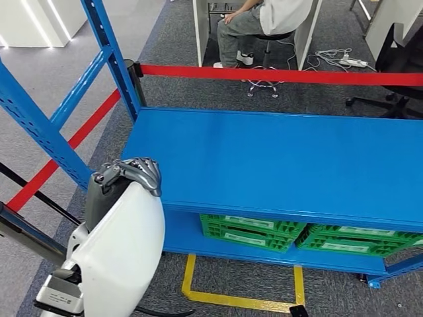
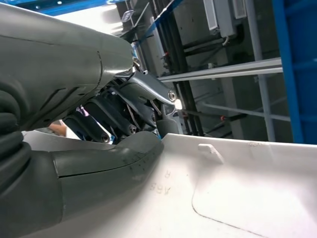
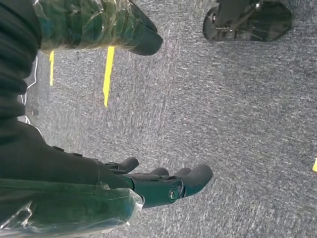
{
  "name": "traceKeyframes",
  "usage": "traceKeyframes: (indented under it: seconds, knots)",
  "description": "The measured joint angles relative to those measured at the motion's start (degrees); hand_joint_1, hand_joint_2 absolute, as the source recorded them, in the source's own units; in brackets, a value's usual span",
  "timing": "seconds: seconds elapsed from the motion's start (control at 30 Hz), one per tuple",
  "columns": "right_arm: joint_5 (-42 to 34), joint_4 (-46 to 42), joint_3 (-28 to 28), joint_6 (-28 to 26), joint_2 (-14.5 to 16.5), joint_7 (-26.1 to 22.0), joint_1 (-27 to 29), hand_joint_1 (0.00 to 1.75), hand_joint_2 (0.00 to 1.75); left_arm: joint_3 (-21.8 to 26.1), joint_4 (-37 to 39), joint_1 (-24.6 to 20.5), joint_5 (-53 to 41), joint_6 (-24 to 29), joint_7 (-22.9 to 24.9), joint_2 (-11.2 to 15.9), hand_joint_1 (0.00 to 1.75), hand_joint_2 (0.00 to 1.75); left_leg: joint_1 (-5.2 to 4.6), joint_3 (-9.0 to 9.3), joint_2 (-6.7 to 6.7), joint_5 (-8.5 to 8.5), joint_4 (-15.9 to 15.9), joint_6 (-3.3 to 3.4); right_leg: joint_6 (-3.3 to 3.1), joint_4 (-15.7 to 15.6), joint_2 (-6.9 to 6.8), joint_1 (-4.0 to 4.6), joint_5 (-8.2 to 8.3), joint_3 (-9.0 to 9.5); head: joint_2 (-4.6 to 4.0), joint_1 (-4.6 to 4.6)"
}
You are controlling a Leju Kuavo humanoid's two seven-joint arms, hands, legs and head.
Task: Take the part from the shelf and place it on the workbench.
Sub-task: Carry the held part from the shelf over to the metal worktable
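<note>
A large white moulded part is held up at the lower left of the head view, just off the left front corner of the blue rack's upper shelf. My left hand grips the part's upper edge, fingers hooked over it. In the left wrist view the thumb presses on the part's white inner face, with the darker fingers wrapped over its rim. My right hand hangs over grey carpet, fingers apart and holding nothing.
Green crates sit on the rack's lower shelf. Blue rack uprights stand at left. A red barrier tape runs behind the rack, where a person sits on a chair. Yellow floor tape marks the carpet below.
</note>
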Motion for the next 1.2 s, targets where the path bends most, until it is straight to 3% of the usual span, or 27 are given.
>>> traceKeyframes:
  seconds: [0.07,0.1,0.13,0.23,0.27,0.37,0.43,0.53,0.57,0.6,0.63,0.7,0.77,0.87,0.9,0.97,1.03,1.07,1.1,1.13,1.2]
  knots:
    - [0.0,0.0,-0.1,0.0,0.0,0.0,0.0,0.0,1.75,0.0,0.0,0.3,0.0,0.0,0.0,0.3,1.75,1.75,0.12,-1.57,0.0,-2.43,5.5,-0.13,-0.14,0.0,-0.06,0.12,0.56,-0.86,0.0,-0.02]
    - [0.0,0.0,-0.2,0.0,0.0,0.0,0.0,0.0,1.75,0.0,0.0,0.4,0.0,0.0,0.0,0.4,1.75,1.75,0.13,-0.88,0.0,-2.0,5.3,0.0,-0.12,0.1,-0.05,0.2,0.85,-1.22,0.0,-0.02]
    - [0.0,0.0,-0.3,0.0,0.0,0.0,0.0,0.0,1.75,0.0,0.0,0.4,0.0,0.0,0.0,0.4,1.75,1.75,0.1,0.89,0.0,-0.68,2.8,0.27,-0.07,0.1,-0.03,0.28,1.12,-1.51,0.0,-0.02]
    - [0.0,0.0,-0.4,0.0,0.0,0.0,0.0,0.0,1.75,0.0,-0.4,0.4,0.0,0.0,0.0,0.5,1.75,1.75,-0.31,7.92,-0.02,3.04,-8.6,1.61,0.35,0.2,0.05,0.57,1.79,-2.03,0.01,0.01]
    - [0.0,0.0,-0.4,0.0,0.1,0.0,0.0,0.0,1.75,0.0,-0.5,0.4,0.0,0.0,0.0,0.5,1.75,1.75,-0.46,8.94,-0.03,3.29,-10.6,1.92,0.65,0.2,0.02,0.6,2.03,-2.22,0.01,0.03]
    - [-0.1,0.0,-0.4,0.0,0.1,0.0,0.0,0.0,1.75,0.0,-0.7,0.8,0.0,0.0,-0.2,0.5,1.75,1.75,-0.49,8.81,-0.07,3.88,-11.8,2.41,1.79,0.2,-0.07,0.48,2.53,-2.77,0.0,0.04]
    - [-0.2,0.0,-0.4,-0.1,0.1,0.0,0.0,0.0,1.75,0.0,-0.7,1.1,-0.1,0.0,-0.4,0.5,1.75,1.75,-0.26,8.35,0.03,4.82,-12.2,2.86,2.38,2.4,0.01,0.39,0.49,-3.97,0.0,0.19]
    - [-0.3,0.0,-0.5,-0.1,0.1,0.0,0.1,0.0,1.75,0.1,-0.8,1.9,-0.1,0.0,-0.9,0.5,1.75,1.75,-0.3,6.87,0.19,5.92,-12.2,3.29,3.06,13.6,0.08,0.18,-6.25,-8.09,0.0,0.48]
    - [-0.4,0.0,-0.5,-0.1,0.1,0.0,0.1,0.0,1.75,0.1,-0.8,2.2,-0.1,0.1,-1.0,0.5,1.75,1.75,-0.34,6.37,0.21,6.26,-12.2,3.29,3.19,16.1,0.08,0.17,-7.29,-8.68,0.01,0.47]
    - [-0.5,0.0,-0.6,-0.2,0.1,0.0,0.1,0.0,1.75,0.1,-0.8,2.5,-0.1,0.1,-1.1,0.5,1.75,1.75,-0.36,5.93,0.21,6.57,-12.1,3.23,3.26,16.4,0.08,0.17,-7.28,-8.16,0.01,0.49]
    - [-0.7,0.0,-0.7,-0.2,0.1,0.0,0.1,0.0,1.75,0.2,-0.8,2.8,-0.1,0.2,-1.3,0.5,1.75,1.75,-0.36,5.57,0.19,6.83,-12.0,3.13,3.27,14.3,0.07,0.16,-6.29,-6.43,0.01,0.48]
    - [-1.0,0.0,-0.9,-0.3,0.1,0.0,0.0,0.0,1.75,0.4,-1.0,3.4,-0.1,0.2,-1.7,0.5,1.75,1.75,-0.43,5.0,0.16,7.15,-11.6,2.82,3.12,5.7,0.08,0.17,-3.66,-0.76,0.01,0.49]
    - [-1.2,0.0,-0.9,-0.5,0.1,-0.1,-0.1,0.0,1.75,0.7,-1.2,3.8,-0.1,0.1,-2.1,0.5,1.75,1.75,-0.63,4.44,0.15,7.47,-11.1,2.34,2.46,-0.1,0.17,0.24,-2.5,2.66,0.0,0.41]
    - [-1.3,0.0,-1.1,-0.7,0.1,-0.1,0.1,0.0,1.75,0.9,-1.4,4.5,-0.1,-0.2,-2.6,0.5,1.75,1.75,-0.64,3.9,0.11,8.06,-10.8,1.39,1.17,-0.5,0.18,0.35,-1.92,2.37,0.01,0.42]
    - [-1.3,0.0,-1.3,-0.8,0.1,-0.2,0.1,0.0,1.75,1.0,-1.5,4.7,-0.2,-0.3,-2.8,0.5,1.75,1.75,-0.59,3.62,0.05,7.57,-10.3,1.06,0.71,-0.5,0.14,0.28,-1.59,2.14,0.01,0.35]
    - [-1.3,0.0,-1.5,-0.9,0.1,-0.2,0.0,0.0,1.75,1.4,-1.6,5.0,-0.3,-0.4,-3.0,0.5,1.75,1.75,-0.37,2.04,-0.07,4.11,-6.4,0.37,-0.14,-0.6,-0.01,0.11,-0.81,1.37,0.0,0.03]
    - [-1.3,-0.1,-1.7,-1.0,0.0,-0.3,0.0,0.0,1.75,1.7,-1.6,5.3,-0.5,-0.5,-3.1,0.5,1.75,1.75,-0.07,-0.51,-0.08,-0.87,1.2,-0.19,-0.44,-0.6,-0.09,0.17,-0.08,0.45,0.0,-0.26]
    - [-1.4,-0.1,-1.8,-1.0,0.0,-0.4,0.0,0.0,1.75,1.8,-1.6,5.4,-0.5,-0.5,-3.1,0.5,1.75,1.75,0.02,-1.24,-0.08,-2.3,4.2,-0.32,-0.44,-0.5,-0.11,0.22,0.3,-0.09,0.0,-0.26]
    - [-1.4,-0.1,-1.9,-1.0,0.0,-0.4,0.0,0.0,1.75,1.9,-1.6,5.6,-0.6,-0.5,-3.1,0.5,1.75,1.75,0.07,-1.07,-0.08,-2.64,5.4,-0.34,-0.39,-0.5,-0.12,0.25,0.66,-0.6,0.01,-0.27]
    - [-1.4,-0.1,-2.0,-1.0,-0.1,-0.4,0.0,0.0,1.75,1.9,-1.6,5.7,-0.6,-0.5,-3.1,0.5,1.75,1.75,0.09,0.24,-0.08,-1.88,4.2,-0.23,-0.33,-0.5,-0.11,0.28,0.99,-1.04,0.01,-0.28]
    - [-1.6,-0.1,-2.2,-1.0,-0.1,-0.5,0.0,0.0,1.75,2.0,-1.7,5.7,-0.6,-0.5,-3.1,0.5,1.75,1.75,0.01,5.4,-0.09,1.09,-3.4,0.38,-0.08,-0.4,-0.06,0.33,1.56,-1.59,0.01,-0.27]
